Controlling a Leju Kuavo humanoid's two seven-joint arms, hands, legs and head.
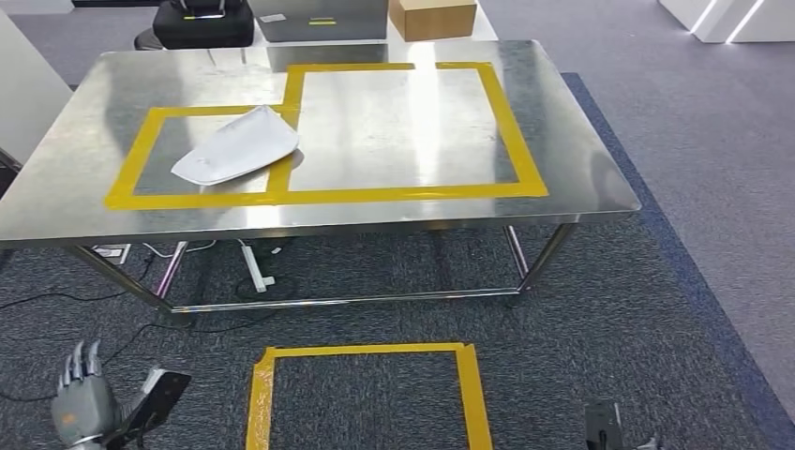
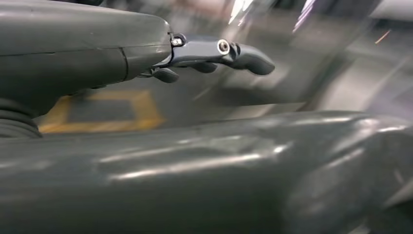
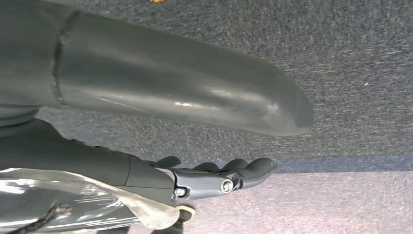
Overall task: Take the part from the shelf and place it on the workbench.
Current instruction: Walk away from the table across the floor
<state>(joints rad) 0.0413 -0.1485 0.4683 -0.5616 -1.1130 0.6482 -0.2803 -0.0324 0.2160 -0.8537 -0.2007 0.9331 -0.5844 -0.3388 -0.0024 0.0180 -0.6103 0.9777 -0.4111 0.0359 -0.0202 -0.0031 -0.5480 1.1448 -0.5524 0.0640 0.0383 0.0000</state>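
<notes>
A white part point(image 1: 236, 148) is seen lying flat on the steel workbench point(image 1: 581, 159), inside the smaller left-hand box of yellow tape point(image 1: 506, 117), with its broader end resting over the tape line that divides that box from the larger one beside it. Nothing is touching the part. The left hand point(image 1: 82, 398) is seen low at the left of the head view, well apart from the bench and over the grey carpet point(image 1: 600, 328), with its fingers apart and stretched out and nothing held in them; in the left wrist view the fingers point(image 2: 243, 53) are shown extended and bare against a blurred background. The right hand point(image 3: 214, 178) is shown in its wrist view above the carpet, the fingers laid out nearly straight and close together, with nothing gripped; a piece of clear plastic wrap point(image 3: 73, 200) is seen at the wrist behind it. A second square of yellow tape point(image 1: 473, 394) is marked on the carpet in front of the bench, between the two arms. Cables point(image 1: 56, 300) are laid on the floor under the bench at its left end. Behind the bench a black case point(image 1: 202, 23) and a brown cardboard box point(image 1: 431, 17) are seen.
</notes>
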